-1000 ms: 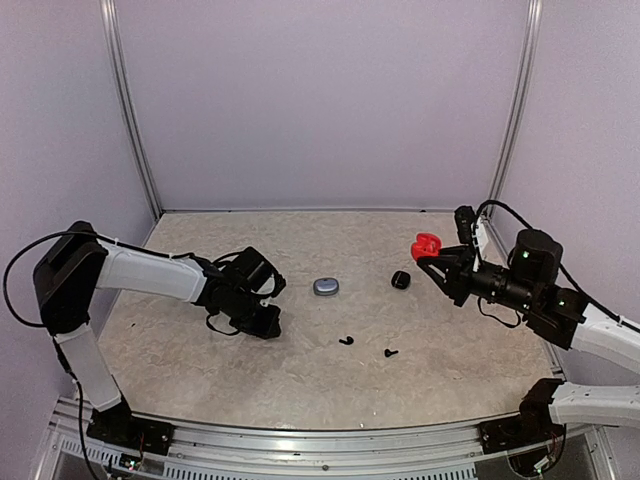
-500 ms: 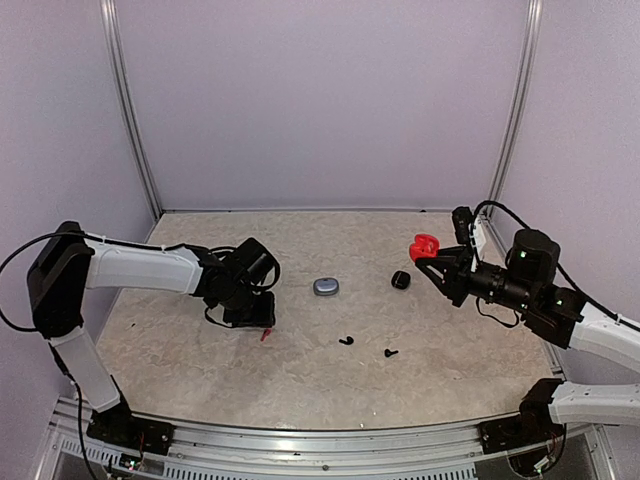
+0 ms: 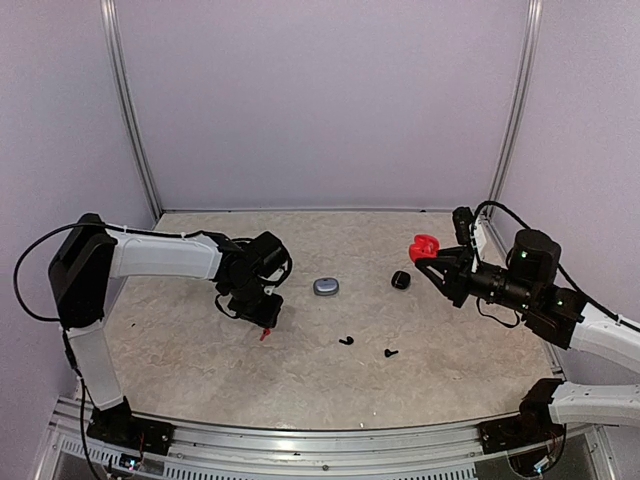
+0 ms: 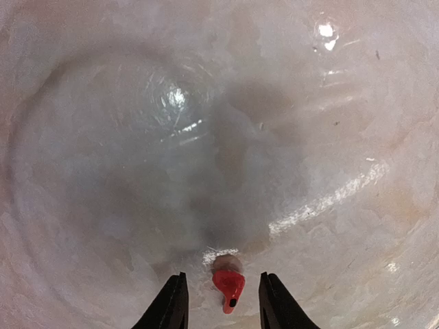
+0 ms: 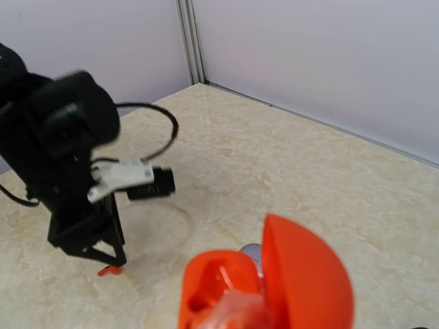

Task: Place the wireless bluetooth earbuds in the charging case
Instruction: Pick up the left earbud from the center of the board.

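The left gripper [image 3: 267, 321] is hovering low with its jaws parted, gripping nothing. The red earbud [image 4: 228, 285] is lying on the table [image 3: 450, 375] between its fingers, touching neither, with its stem running along them toward the wrist. The right gripper [image 3: 428, 257] is holding the open red case [image 5: 271, 288] aloft, well off to the right.
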Robot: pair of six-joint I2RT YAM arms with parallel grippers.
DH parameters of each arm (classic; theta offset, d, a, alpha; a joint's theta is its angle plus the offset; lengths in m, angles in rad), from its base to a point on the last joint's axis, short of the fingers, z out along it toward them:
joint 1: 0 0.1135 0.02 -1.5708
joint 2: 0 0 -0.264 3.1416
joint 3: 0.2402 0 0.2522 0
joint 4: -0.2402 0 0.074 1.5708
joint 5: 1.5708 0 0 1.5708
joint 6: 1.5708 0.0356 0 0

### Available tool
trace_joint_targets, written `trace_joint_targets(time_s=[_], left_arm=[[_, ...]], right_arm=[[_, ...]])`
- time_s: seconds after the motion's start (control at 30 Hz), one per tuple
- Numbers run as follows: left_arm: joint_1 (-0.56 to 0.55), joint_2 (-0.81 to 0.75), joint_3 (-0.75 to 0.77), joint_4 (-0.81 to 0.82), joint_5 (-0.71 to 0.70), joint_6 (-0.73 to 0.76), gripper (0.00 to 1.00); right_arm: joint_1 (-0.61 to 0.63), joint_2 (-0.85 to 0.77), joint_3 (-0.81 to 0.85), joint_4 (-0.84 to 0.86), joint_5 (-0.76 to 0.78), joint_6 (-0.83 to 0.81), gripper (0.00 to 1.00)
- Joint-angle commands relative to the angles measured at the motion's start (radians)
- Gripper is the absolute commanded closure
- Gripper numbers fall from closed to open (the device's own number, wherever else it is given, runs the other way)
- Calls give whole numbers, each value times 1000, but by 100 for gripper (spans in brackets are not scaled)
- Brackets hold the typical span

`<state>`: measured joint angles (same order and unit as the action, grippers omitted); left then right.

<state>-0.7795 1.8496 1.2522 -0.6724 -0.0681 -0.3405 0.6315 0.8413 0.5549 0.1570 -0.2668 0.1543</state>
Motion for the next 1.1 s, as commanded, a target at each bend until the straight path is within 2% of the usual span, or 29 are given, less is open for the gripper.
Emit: trace_joint_targets(time_s=[0.0,0.43,0.63,0.8,1.07], left_arm=[[-9,53,52,-93,-10,72,64],[-19,168,129,-167,-58,121,71],[-20,176,128,-195,-48,121,71],[-20,158,111,-207,-53,104,64],[-27,152,93,-207,-44,88,67]], right_arm=[[-15,-10,-7,8,-13,-6,100],[-16,-4,-2,3,-11,-13,100],[-16,-2,0,4,-10,-15,100],[-15,1,2,6,-11,-17,100],[-16,11,8,10,-18,-19,100]])
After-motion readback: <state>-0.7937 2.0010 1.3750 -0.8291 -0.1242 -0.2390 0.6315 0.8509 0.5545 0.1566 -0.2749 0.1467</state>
